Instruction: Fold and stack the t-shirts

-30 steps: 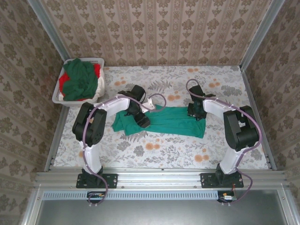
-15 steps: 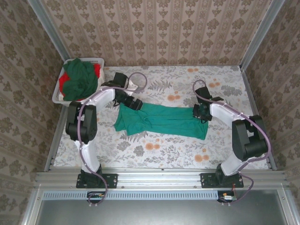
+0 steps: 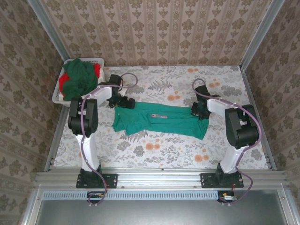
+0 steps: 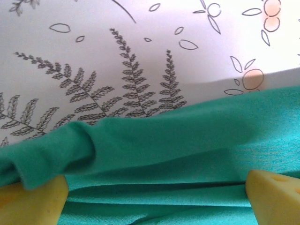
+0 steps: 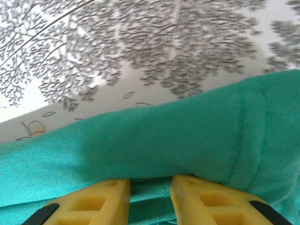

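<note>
Left hand (image 4: 154, 179) first. On its wrist camera I see the yellow fingers (image 4: 29, 202) spread wide, one at each lower corner, pinching nothing. The teal shirt (image 4: 187, 140) lies across the gap between them, and a rolled fold (image 4: 51, 159) of it drapes over the finger on the left of that view. Beyond the cloth edge is bare worktop (image 4: 140, 56) with a fern print.

From above, that hand (image 3: 123, 101) sits at the shirt's far left corner, near the basket (image 3: 92, 60) but apart from it.

Over to the right hand (image 5: 150, 183). Its two fingers are part open, and a teal edge runs into the gap between them, but it isn't pinching the shirt. A thick stitched hem (image 5: 243, 154) curves down on the right of that view. From above, this hand (image 3: 199, 111) is at the shirt's far right corner.

The shirt itself is stretched crosswise on the middle of the worktop, between the two hands. Its right part lies fairly flat; its left end is bunched and creased. A small pale strip (image 3: 158, 116) shows near the middle of it.

Further out, the white basket is in the far left corner of the worktop. A dark green shirt (image 3: 77, 78) is heaped in it, with a red shirt (image 3: 97, 70) peeking out at the rim.
</note>
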Controlling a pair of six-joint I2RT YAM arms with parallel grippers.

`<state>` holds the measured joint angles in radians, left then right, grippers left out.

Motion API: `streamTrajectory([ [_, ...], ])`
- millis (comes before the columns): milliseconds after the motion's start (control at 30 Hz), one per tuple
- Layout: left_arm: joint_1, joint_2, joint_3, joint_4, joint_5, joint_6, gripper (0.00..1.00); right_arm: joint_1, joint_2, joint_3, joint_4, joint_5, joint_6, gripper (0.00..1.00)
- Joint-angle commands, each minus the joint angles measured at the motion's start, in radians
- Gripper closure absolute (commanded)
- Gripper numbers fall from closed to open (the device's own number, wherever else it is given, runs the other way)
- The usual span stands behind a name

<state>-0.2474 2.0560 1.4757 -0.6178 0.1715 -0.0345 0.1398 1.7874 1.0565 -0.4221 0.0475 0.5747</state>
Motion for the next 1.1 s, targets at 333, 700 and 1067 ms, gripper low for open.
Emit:
streamTrajectory([
  [333,-0.051,-0.102,0.082,-0.080,-0.046,-0.023,0.00,0.099,-0.191,-0.039,-0.098,0.036,-0.010,0.55],
  [700,-0.095,-0.103,-0.046,-0.002,-0.037,-0.105,0.00,0.232,0.062,0.127,-0.137,0.157,-0.030,0.55],
  [1067,-0.104,0.228,0.232,0.046,0.172,-0.206,0.00,0.356,-0.106,-0.116,-0.119,0.090,0.106,0.55],
])
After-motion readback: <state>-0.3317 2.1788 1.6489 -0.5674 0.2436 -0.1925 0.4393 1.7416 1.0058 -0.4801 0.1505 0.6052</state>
